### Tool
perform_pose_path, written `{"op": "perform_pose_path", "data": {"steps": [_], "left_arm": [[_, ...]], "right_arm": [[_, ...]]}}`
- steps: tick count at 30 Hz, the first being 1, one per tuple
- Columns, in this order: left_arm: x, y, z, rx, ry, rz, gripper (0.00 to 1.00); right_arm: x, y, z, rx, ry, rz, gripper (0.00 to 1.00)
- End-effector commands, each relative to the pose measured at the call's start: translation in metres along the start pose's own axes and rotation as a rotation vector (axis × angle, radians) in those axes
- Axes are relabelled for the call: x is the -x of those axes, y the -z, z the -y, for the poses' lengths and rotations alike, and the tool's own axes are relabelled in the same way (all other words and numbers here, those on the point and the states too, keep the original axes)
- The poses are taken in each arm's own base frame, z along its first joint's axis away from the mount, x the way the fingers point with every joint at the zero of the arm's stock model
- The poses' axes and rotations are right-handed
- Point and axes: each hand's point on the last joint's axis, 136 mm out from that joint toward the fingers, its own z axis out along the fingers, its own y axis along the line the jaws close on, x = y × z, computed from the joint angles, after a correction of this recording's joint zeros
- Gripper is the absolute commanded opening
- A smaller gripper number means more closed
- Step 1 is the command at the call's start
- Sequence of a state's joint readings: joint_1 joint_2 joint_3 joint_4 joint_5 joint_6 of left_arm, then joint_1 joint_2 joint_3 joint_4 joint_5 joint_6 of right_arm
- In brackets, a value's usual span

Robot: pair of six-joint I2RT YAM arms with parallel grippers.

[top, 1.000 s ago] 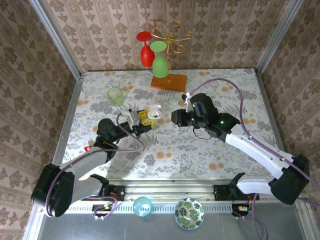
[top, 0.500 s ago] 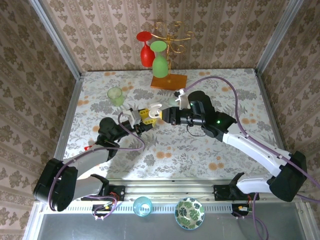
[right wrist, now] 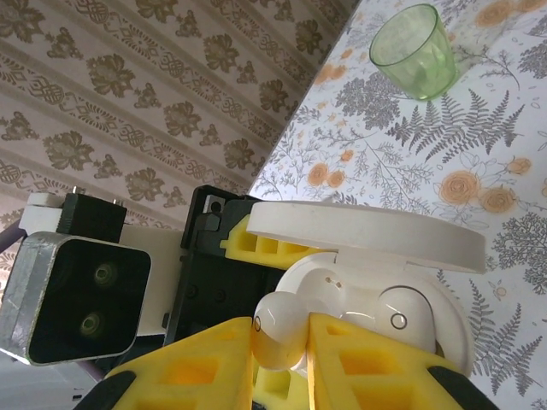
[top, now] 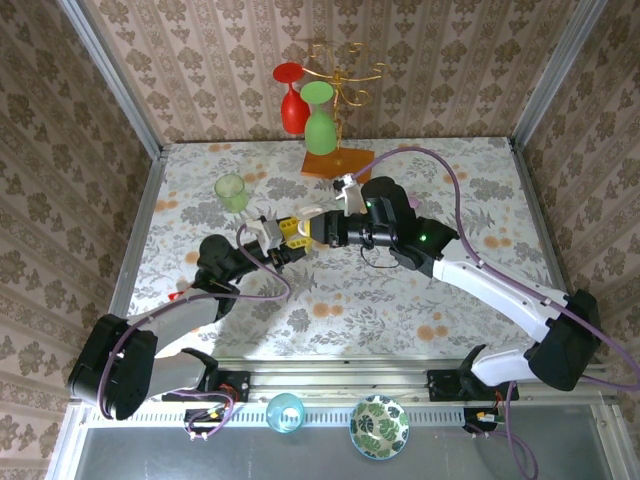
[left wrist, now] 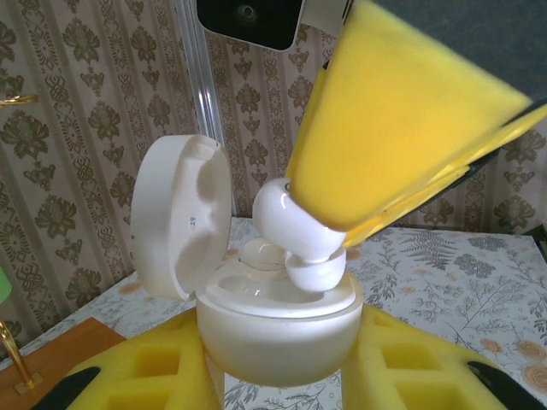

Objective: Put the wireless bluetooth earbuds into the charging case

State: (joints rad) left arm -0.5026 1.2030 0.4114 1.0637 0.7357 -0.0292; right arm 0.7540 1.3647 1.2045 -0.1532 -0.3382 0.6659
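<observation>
Print inside hinged lid [left wrist: 179, 222]: tiny grey mark, unreadable. Clamped between yellow foam pads of left gripper [top: 296, 230]: glossy white egg-shaped plastic charging case [left wrist: 273, 329], lid flipped open to the left. Pinched in right gripper [right wrist: 280, 359]: small glossy white rounded plastic earbud [right wrist: 278, 329], lower end down at the case's open well, seating unclear. Versus 1 s ago: right arm shifted left, gap to the case closed; left gripper roughly where it was.
</observation>
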Motion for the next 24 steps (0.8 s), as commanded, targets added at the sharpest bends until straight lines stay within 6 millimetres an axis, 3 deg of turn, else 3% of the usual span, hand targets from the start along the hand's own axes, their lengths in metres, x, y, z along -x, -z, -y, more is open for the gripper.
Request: {"op": "perform_pose_path", "data": {"steps": [1, 11, 13, 24], "left_arm": [[0.017, -0.001, -0.002, -0.005, -0.047, 0.049, 0.26], [0.018, -0.001, -0.001, -0.008, -0.046, 0.052, 0.26], [0.017, -0.001, -0.001, -0.01, -0.045, 0.052, 0.26], [0.021, -0.001, -0.001, -0.008, -0.048, 0.06, 0.26]], "right_arm": [[0.009, -0.001, -0.013, 0.028, 0.025, 0.019, 0.21], [0.012, -0.002, -0.009, -0.023, 0.055, 0.033, 0.21], [0.006, -0.012, 0.0, -0.047, 0.046, 0.011, 0.21], [0.006, -0.006, 0.003, -0.073, 0.057, 0.014, 0.33]]}}
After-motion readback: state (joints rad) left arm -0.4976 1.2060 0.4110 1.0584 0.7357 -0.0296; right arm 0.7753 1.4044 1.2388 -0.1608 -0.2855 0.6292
